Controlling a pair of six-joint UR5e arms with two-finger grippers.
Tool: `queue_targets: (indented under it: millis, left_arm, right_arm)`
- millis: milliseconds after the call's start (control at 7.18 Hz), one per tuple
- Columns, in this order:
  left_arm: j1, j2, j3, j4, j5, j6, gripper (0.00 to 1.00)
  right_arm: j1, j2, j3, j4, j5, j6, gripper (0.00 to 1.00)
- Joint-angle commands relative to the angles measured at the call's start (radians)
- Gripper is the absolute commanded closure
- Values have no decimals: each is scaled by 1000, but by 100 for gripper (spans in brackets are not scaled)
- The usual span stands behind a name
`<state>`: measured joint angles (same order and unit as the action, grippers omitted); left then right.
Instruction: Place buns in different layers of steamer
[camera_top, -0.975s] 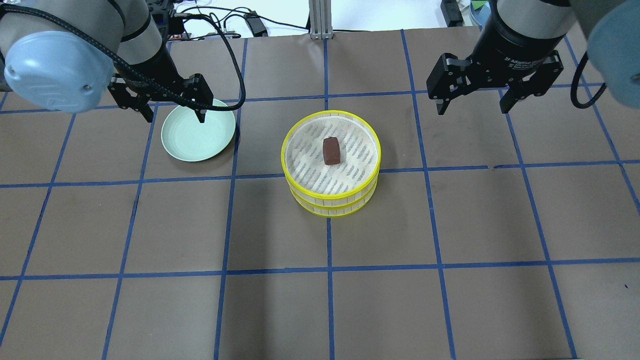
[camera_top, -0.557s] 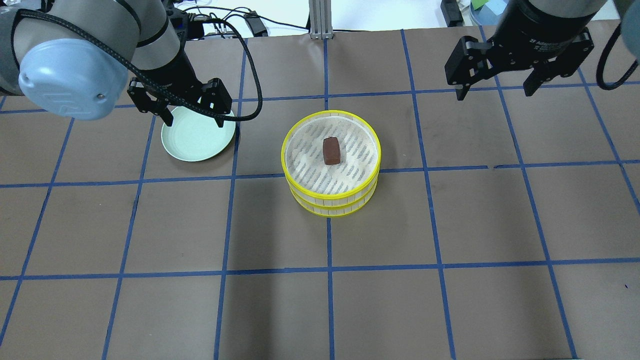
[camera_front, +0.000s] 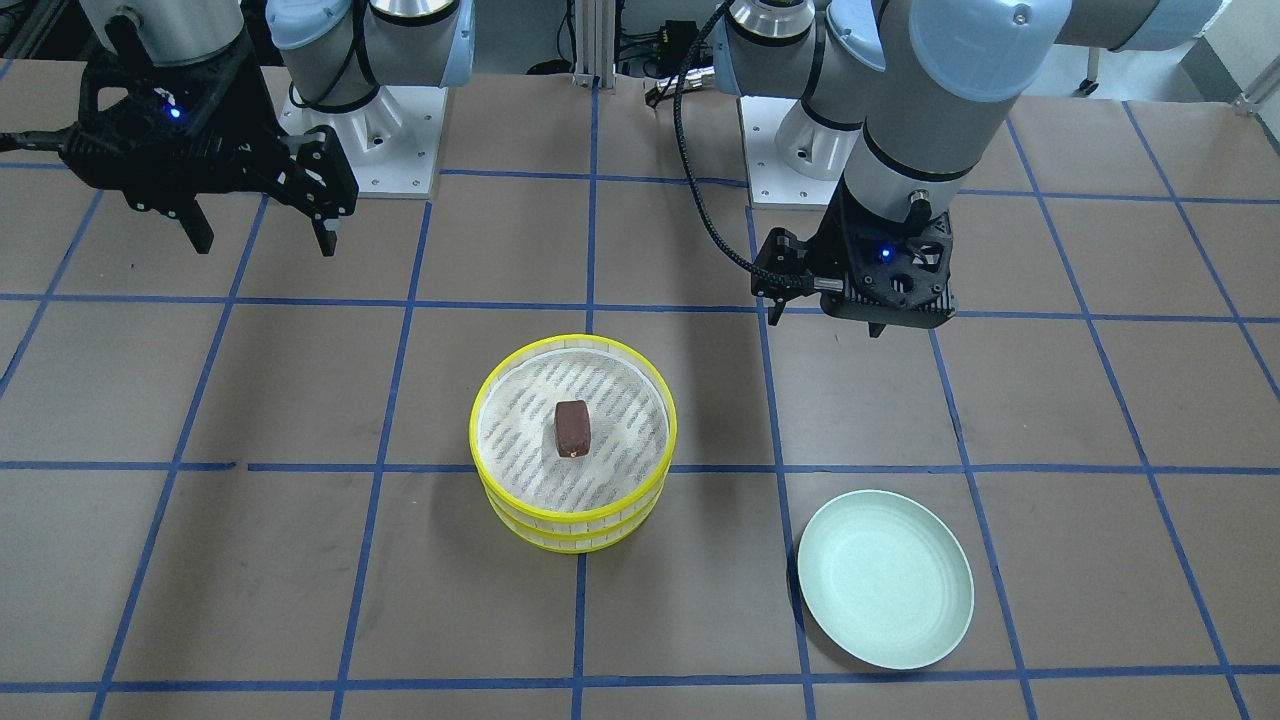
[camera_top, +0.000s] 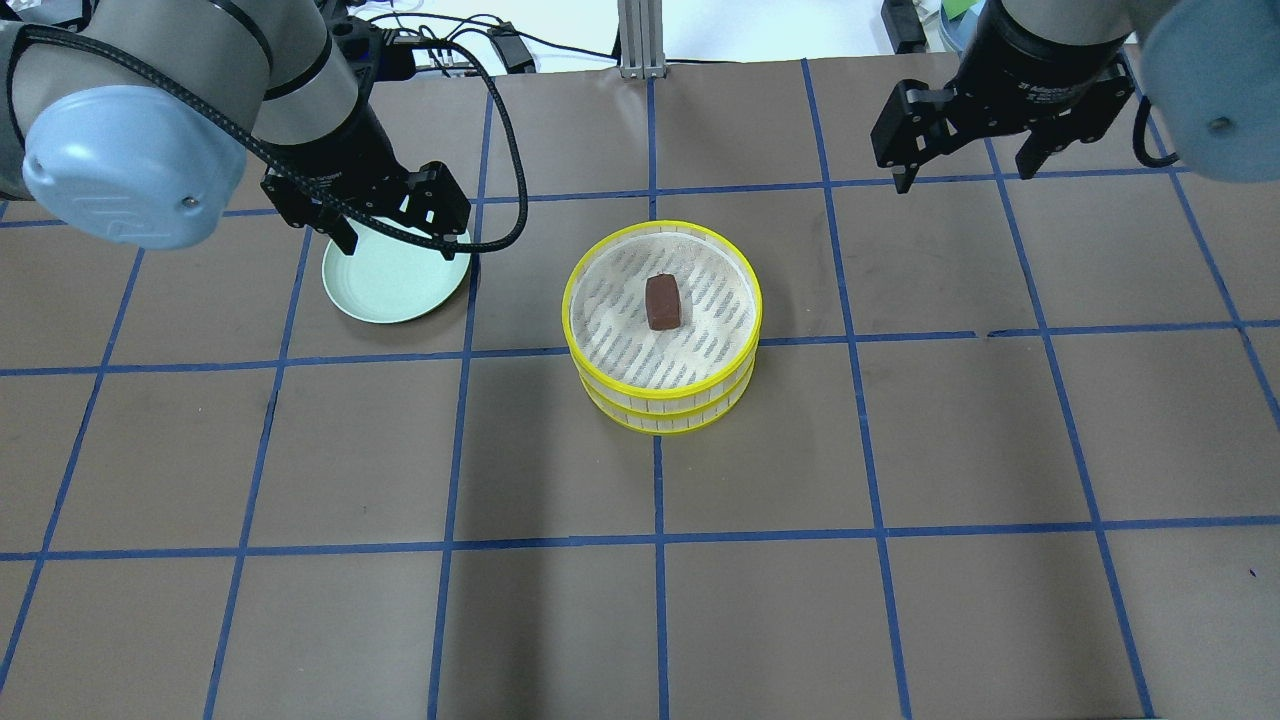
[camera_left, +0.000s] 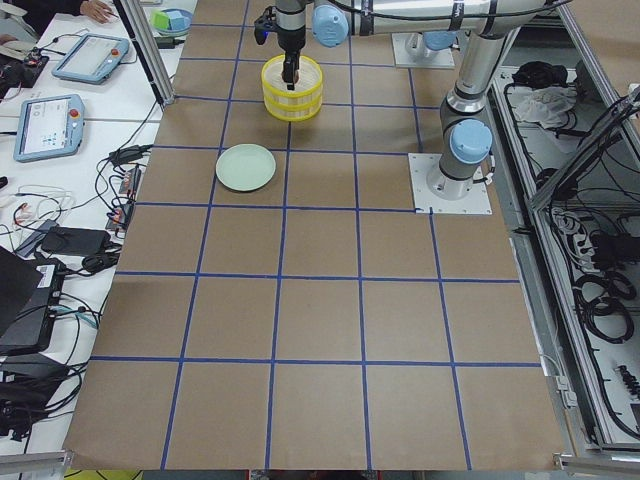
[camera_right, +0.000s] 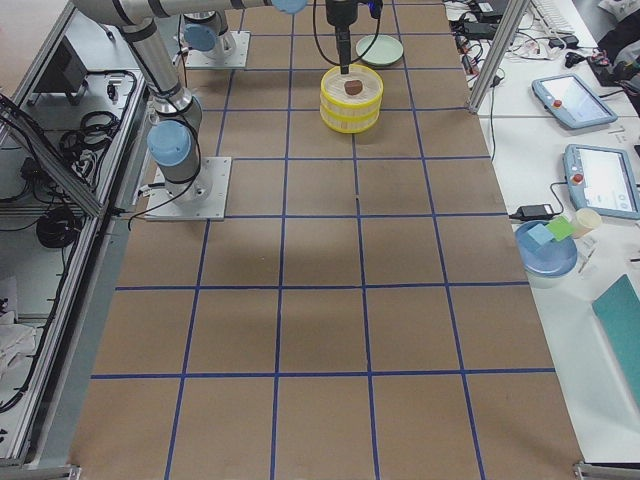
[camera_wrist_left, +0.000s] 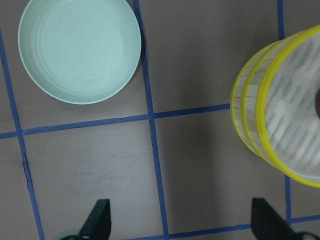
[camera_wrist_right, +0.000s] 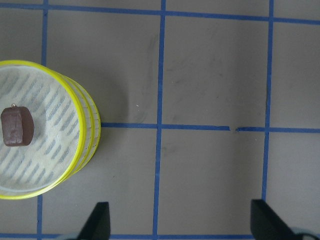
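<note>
Centrally, oblong bun on mesh tray

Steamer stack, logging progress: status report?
Left tool, right tool open, empty. Dark brown glossy bun on top yellow-rimmed steamer tray. Pale green round plate apart.

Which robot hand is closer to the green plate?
The left. The left gripper hangs in the air close by the green plate; the right gripper is far off, on the other side of the yellow steamer.

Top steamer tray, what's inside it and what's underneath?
The top tray holds a dark brown bun on its mesh floor. Under it sits the second tray; its inside is covered, so its contents can't be seen.
</note>
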<state>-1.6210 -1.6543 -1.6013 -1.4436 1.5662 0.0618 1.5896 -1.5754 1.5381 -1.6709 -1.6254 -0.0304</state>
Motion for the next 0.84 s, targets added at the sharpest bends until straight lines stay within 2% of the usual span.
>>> queue_targets:
  millis: [0,696]
  left_arm:
    - [6,1,0,-3,12,6,0]
    - [6,1,0,-9,12,-56,0]
  right_arm:
    - [1,18,4,-50,4,-2,0]
    - [1,17,7,-36,-5,-2,0]
